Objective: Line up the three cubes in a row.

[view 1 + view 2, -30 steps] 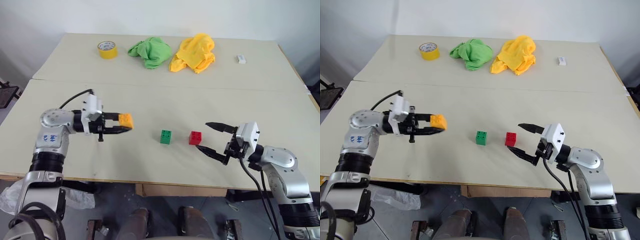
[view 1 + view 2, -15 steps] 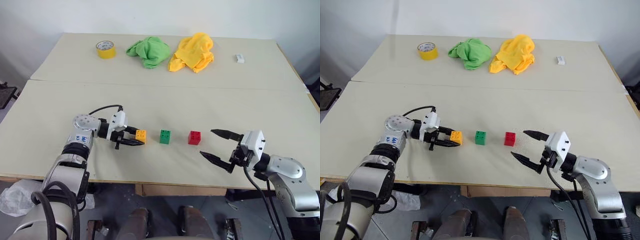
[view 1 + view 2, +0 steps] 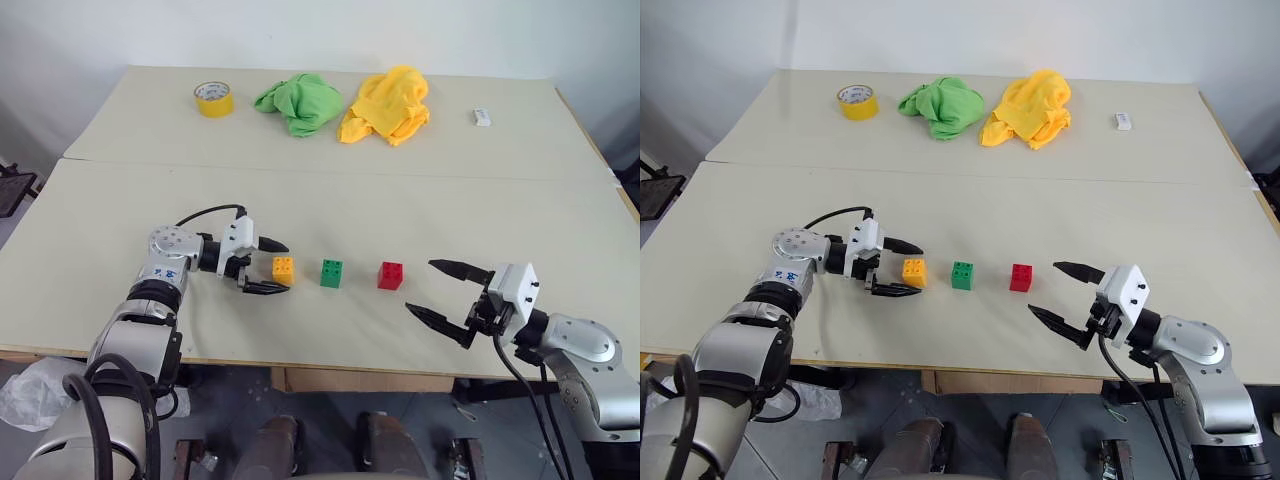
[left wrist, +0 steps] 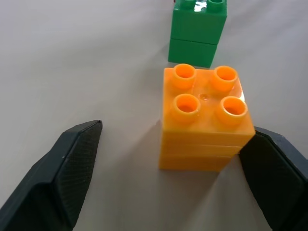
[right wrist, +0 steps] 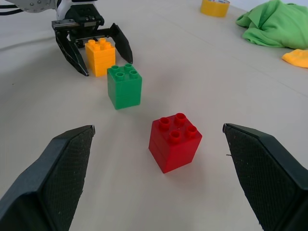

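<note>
Three cubes stand in a row on the table [image 3: 330, 210]: orange-yellow [image 3: 283, 268], green [image 3: 331, 273], red [image 3: 391, 275], studs up, with small gaps between them. My left gripper [image 3: 276, 266] is open and lies low over the table, one finger on either side of the orange-yellow cube [image 4: 204, 118]. One finger [image 4: 274, 178] sits close against the cube's side and the other finger [image 4: 67, 178] stands well apart. My right gripper [image 3: 421, 286] is open and empty, just right of the red cube [image 5: 174, 140] and nearer the front edge.
Along the far side of the table lie a yellow tape roll [image 3: 214, 98], a crumpled green cloth [image 3: 300, 103], a yellow cloth [image 3: 388, 105] and a small white object [image 3: 482, 117]. A seam [image 3: 330, 172] runs across the table between them and the cubes.
My left gripper brought the orange-yellow cube down from the air, set it on the table left of the green cube, then opened and let it go. My right gripper drew back slightly, still open.
</note>
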